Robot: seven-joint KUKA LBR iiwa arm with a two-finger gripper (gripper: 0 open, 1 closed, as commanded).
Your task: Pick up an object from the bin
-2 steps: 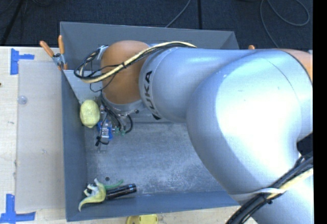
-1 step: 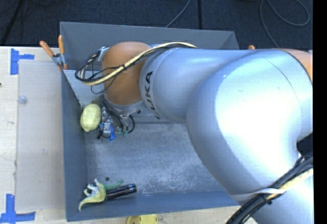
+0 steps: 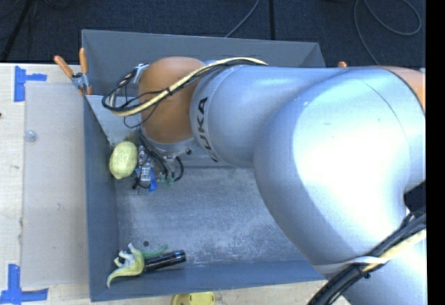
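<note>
My gripper reaches down at the bin's left side, under the orange wrist cover. Right beside it on the left, touching or nearly touching it, lies a pale yellow-green rounded thing like a lemon or sponge ball. A small blue piece shows at the gripper's lower end; I cannot tell whether it is part of the gripper or a loose thing. Near the bin's front left corner lies a black marker-like stick joined to a yellow and white curled thing.
The big silver arm covers the right and back of the bin. The grey floor in the bin's middle and front shows between the gripper and the black stick. The left wall is close to the yellow-green thing.
</note>
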